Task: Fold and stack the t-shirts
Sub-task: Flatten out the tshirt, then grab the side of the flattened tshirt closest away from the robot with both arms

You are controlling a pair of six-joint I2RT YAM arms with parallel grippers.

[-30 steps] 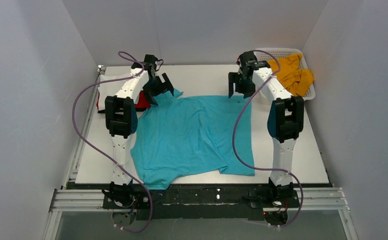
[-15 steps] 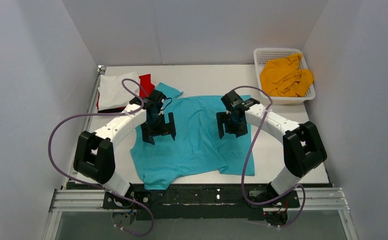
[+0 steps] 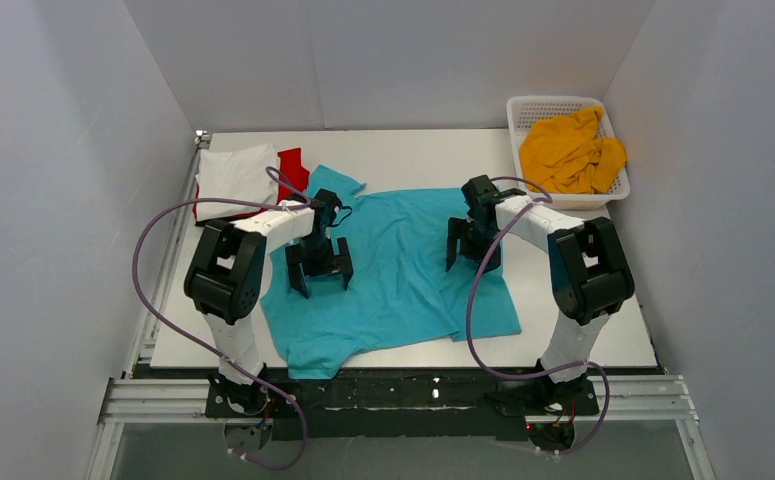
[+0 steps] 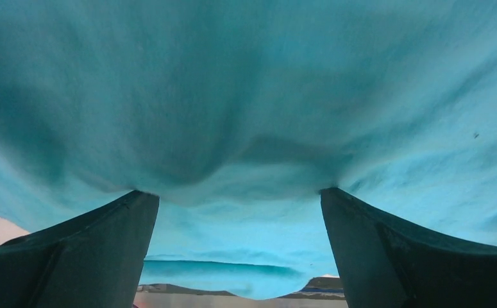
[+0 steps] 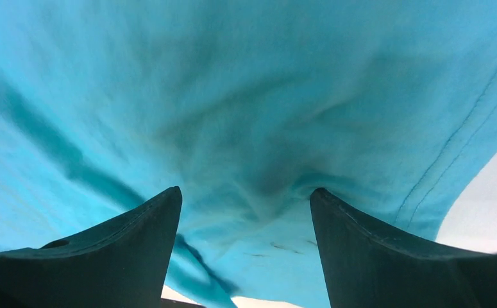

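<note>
Closest to the arm bases, the turquoise t-shirt (image 3: 393, 270) lies spread on the white bench (image 3: 521, 326). Its near hem is bunched and reaches the bench's front edge on the left, and its right side is creased, with a flap lying over itself. Both arms bend inward over this shirt. The left tool (image 3: 320, 272) is down on the shirt's left half, jaws spread wide with only flat cloth between them. In the left wrist view both tips press into the turquoise fabric, which dimples around them. The right tool (image 3: 471, 255) sits on the shirt's right half, a little farther back, also open, its tips likewise meeting the cloth. A stitched hem runs just to its right, with bare bench beyond. Farther back on the left, a white t-shirt (image 3: 231, 172) lies folded near the bench's edge. A red t-shirt (image 3: 291, 165) shows just beside and partly under it, close to the turquoise sleeve. At the far right corner stands a white lattice basket (image 3: 561, 101) holding a crumpled mustard-yellow t-shirt (image 3: 568, 150)
</note>
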